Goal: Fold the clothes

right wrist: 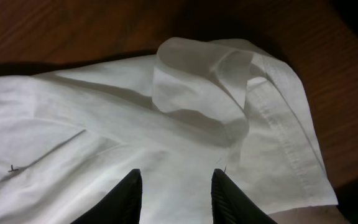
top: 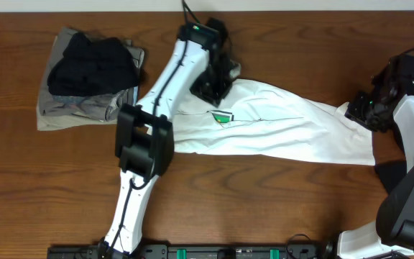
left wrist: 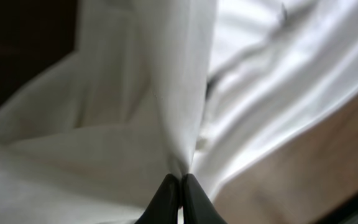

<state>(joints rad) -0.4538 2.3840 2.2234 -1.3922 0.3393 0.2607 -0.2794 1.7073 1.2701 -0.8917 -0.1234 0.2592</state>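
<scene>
T-shirt [top: 286, 129]: on table [top: 264, 208], from centre stretching toward 3 o'clock.
Garment pile [top: 92, 79]: 10 o'clock, apart from T-shirt.

We look down on a wooden table [top: 279, 194] that fills nearly the whole overhead view. Its top is a warm reddish brown, with darker grain running in long streaks from side to side. The surface has a dull sheen, and the light falls evenly on it, so the shadows on it are soft. Along the far edge runs a narrow pale strip [top: 63, 3]; we cannot tell whether it is wall or floor. In the right wrist view the same wood looks darker and sinks into deep shadow toward the corners.
</scene>
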